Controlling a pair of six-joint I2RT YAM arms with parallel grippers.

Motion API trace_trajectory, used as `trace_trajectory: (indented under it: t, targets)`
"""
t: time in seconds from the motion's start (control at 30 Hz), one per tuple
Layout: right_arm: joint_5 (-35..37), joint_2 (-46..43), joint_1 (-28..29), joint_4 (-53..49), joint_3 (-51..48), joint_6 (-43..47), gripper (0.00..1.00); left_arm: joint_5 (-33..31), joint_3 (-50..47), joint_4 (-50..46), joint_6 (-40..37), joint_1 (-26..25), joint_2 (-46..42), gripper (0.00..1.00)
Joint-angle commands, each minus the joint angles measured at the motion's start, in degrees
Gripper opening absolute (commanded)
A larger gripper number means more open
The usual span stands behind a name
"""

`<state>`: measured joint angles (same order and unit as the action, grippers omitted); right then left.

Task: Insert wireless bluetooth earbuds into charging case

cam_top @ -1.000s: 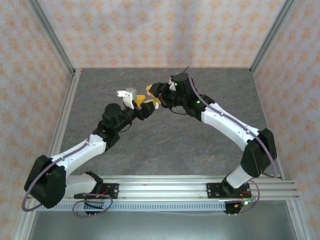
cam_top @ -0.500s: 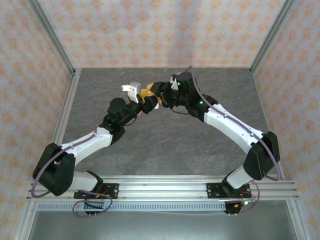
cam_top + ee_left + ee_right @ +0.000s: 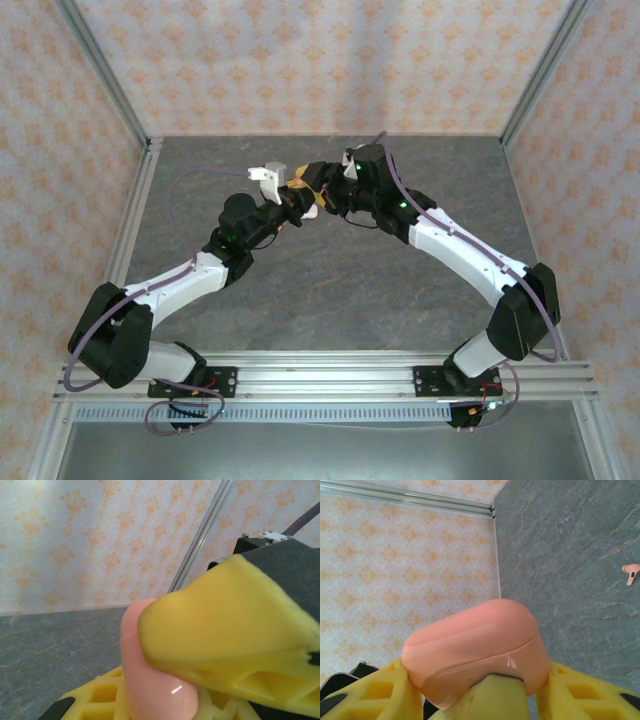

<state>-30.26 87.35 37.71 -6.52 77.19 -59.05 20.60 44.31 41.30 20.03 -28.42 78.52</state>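
The pink pebble-shaped charging case (image 3: 472, 647) hangs in the air over the far middle of the table, with its lid shut. My right gripper (image 3: 477, 692) is shut on it, one yellow finger (image 3: 367, 697) against each end. My left gripper (image 3: 165, 680) meets it from the other side, and its yellow pads (image 3: 97, 697) press on the case (image 3: 150, 680). From above, both grippers (image 3: 298, 197) (image 3: 318, 190) join at the case (image 3: 303, 184). One pink earbud (image 3: 631, 573) lies on the grey table, apart from the grippers.
The grey marbled table (image 3: 330, 270) is ringed by patterned walls with aluminium corner posts (image 3: 105, 75). Both arms arch from the near rail (image 3: 330, 375) towards the far middle.
The left arm has reached farther forward to the case and its jaws have closed in on it. The right arm has barely moved and keeps holding the case.
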Motion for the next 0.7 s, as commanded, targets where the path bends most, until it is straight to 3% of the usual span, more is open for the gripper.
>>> trace_trajectory:
  t: [0.0,0.13,0.27,0.47,0.67]
  targets:
    - [1.2,-2.9,0.1,-0.7,-1.1,3.6,0.59,-1.4,2.1,-1.9,1.8,0.6,-1.5,0.06]
    - [3.2,-5.3,-0.3,0.6,-2.5,7.6,0.69,-0.8,2.0,-4.3,4.7,1.2,-3.4,0.05]
    - [2.9,-9.7,-2.4,7.4,-7.2,9.7,0.71,4.6,2.8,-7.4,10.2,3.8,-5.4,0.04]
    - [-8.6,-11.7,-6.8,21.6,-12.2,11.0,0.66,17.2,3.7,-8.5,20.2,7.6,-7.7,0.03]
    - [-15.8,-9.6,-6.9,32.4,-13.9,9.5,0.61,22.0,4.3,-8.6,24.7,7.9,-11.3,0.01]
